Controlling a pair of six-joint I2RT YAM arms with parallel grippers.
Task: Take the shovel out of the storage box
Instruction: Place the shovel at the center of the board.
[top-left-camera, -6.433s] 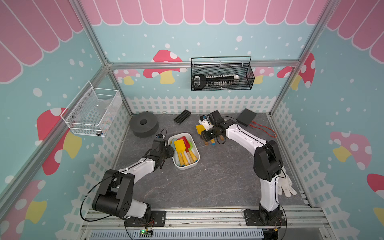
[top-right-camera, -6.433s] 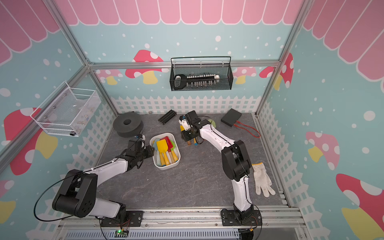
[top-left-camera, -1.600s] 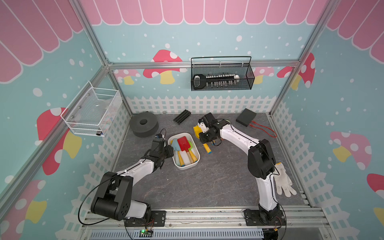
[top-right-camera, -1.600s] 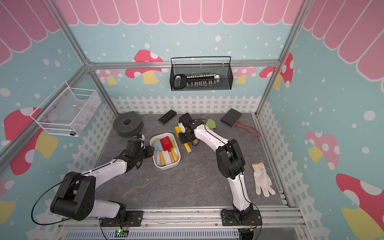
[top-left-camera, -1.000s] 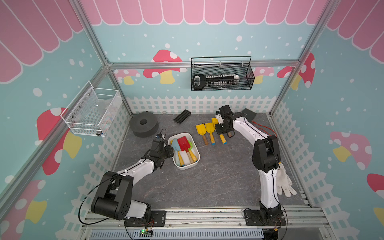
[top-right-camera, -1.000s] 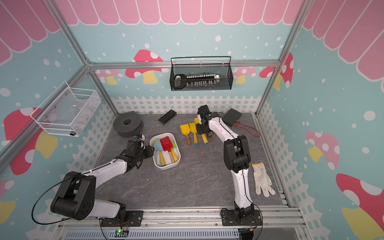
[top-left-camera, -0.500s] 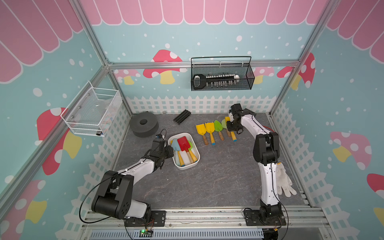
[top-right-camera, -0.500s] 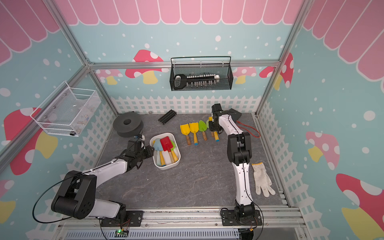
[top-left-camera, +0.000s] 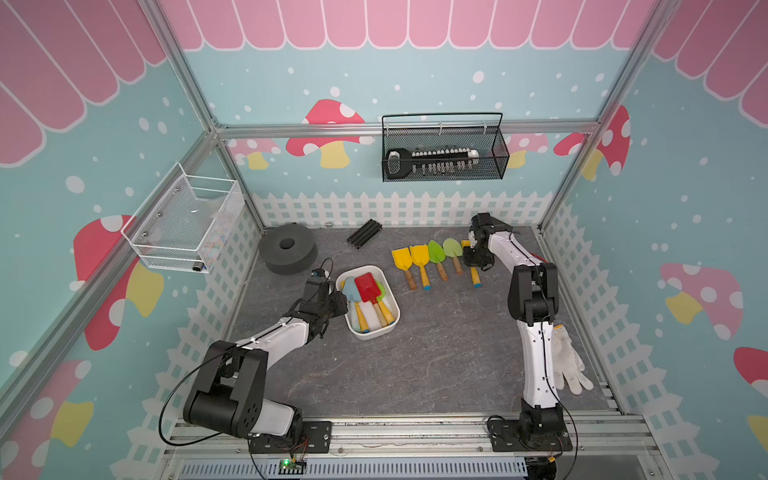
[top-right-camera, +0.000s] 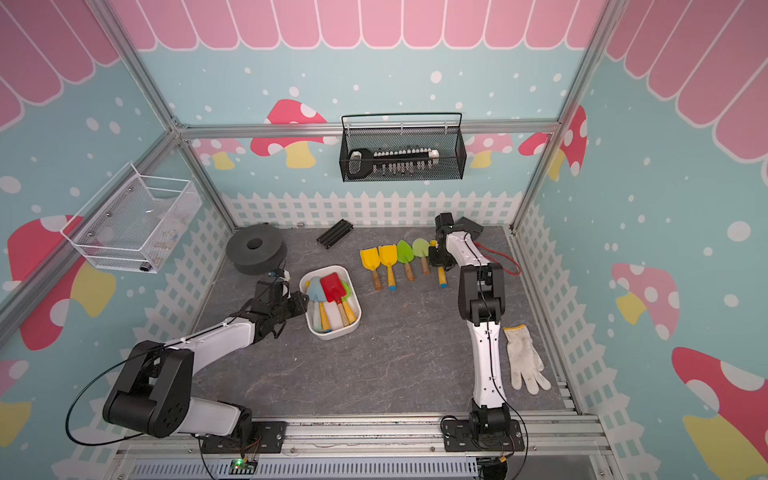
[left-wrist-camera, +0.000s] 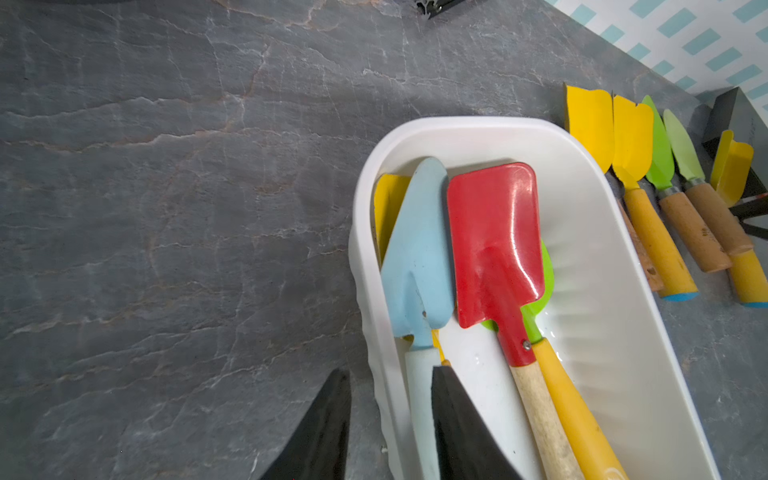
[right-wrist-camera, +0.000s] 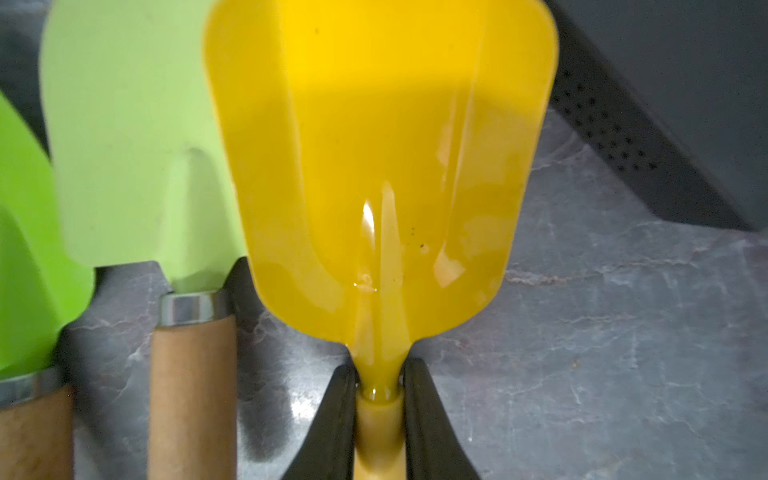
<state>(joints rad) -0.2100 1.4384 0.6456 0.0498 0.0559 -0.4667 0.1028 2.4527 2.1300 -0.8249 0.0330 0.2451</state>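
Honestly, the release looks like the risky part. The right gripper (right-wrist-camera: 380, 374) is clamped on the thin, glossy neck of the yellow shovel (right-wrist-camera: 374, 166). That shovel is already out of the storage box (top-left-camera: 376, 332), at the end of the row on the table (top-left-camera: 415, 365). Its blade seems to overlap the edge of the pale green shovel (right-wrist-camera: 133, 145), and a dark perforated block (right-wrist-camera: 685, 83) sits close on the other side. Let go crooked and it could ride up on its neighbour or knock the block, and a slick neck may swivel in the pinch. I can't tell whether it rests on the slate or hangs just above. The right arm stretches far toward the back fence, with its wrist folded back over the row. The left arm lies low across the table, and the left gripper (left-wrist-camera: 388, 370) has its jaws astride the tub's near wall, part open and not gripping it. A bump there could slide the tub, where the red shovel (left-wrist-camera: 494, 241) and blue shovel (left-wrist-camera: 419, 257) lie with others
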